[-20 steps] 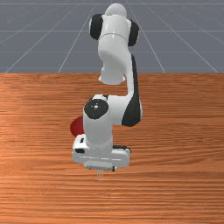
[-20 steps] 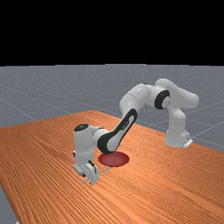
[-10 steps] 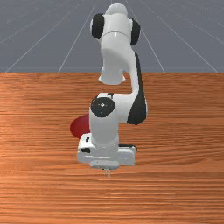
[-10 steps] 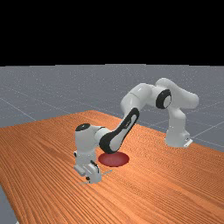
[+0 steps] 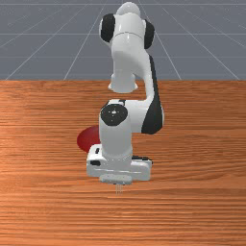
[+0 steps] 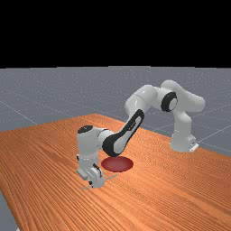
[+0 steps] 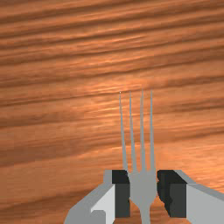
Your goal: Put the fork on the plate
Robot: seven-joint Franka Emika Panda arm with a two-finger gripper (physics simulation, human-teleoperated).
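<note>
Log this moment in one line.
gripper: shut on fork | plate: red, on table | fork on plate: not yet

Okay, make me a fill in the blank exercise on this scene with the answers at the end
The plate is ____ in colour.
The fork, with the pincer shut on it, has ____ tines.
In the front view, the plate lies to the ____ (left or right) of the pincer.

Missing words: red; four; left.
</note>
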